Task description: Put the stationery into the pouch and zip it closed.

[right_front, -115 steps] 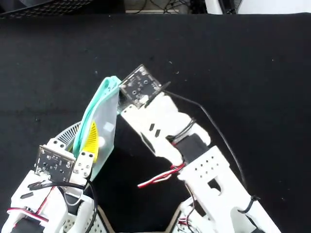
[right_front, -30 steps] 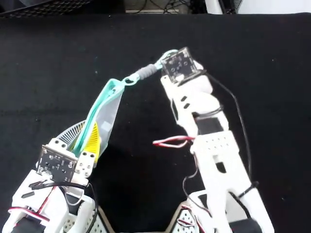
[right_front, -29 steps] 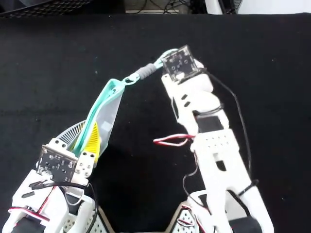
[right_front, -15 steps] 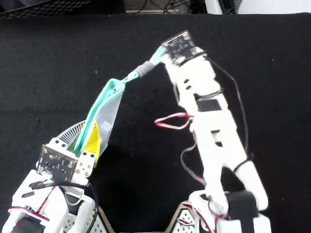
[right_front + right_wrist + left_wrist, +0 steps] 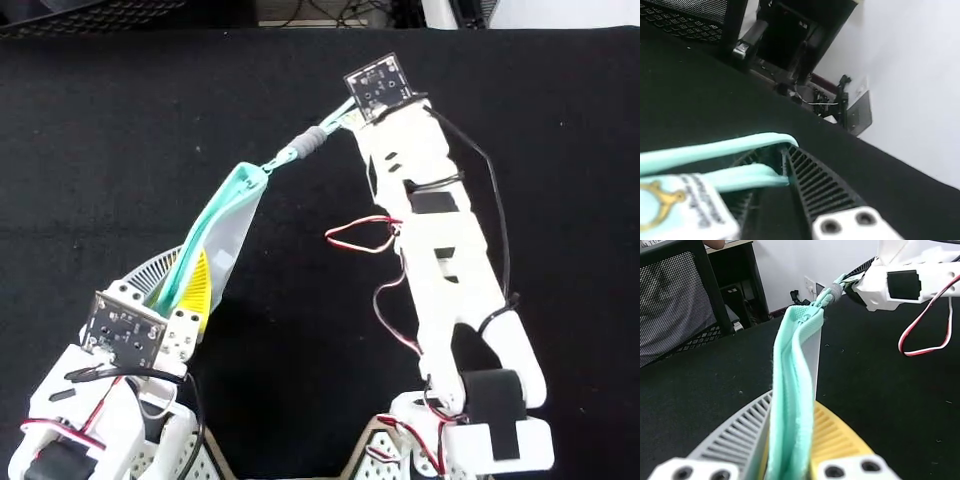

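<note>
Left end effector (image 5: 178, 287) pinches the pouch (image 5: 228, 225); right end effector (image 5: 343, 116), clamped on the zip pull (image 5: 308, 143), holds it taut. Zipping looks nearly finished; letting go likely follows.

pouch (image 5: 232, 222): mint-edged, translucent, on edge, taut | yellow gripper finger: outside | zip strap (image 5: 310, 142): stretched straight

I see my right gripper (image 5: 782, 162) with its ribbed black fingers (image 5: 820, 190) pinched on the mint pull strap (image 5: 715, 149), a white tag (image 5: 685, 207) just beside it. Beyond the black table (image 5: 685, 85) stand dark furniture (image 5: 785, 30), cables (image 5: 812, 102) and a white wall (image 5: 910, 75).
</note>
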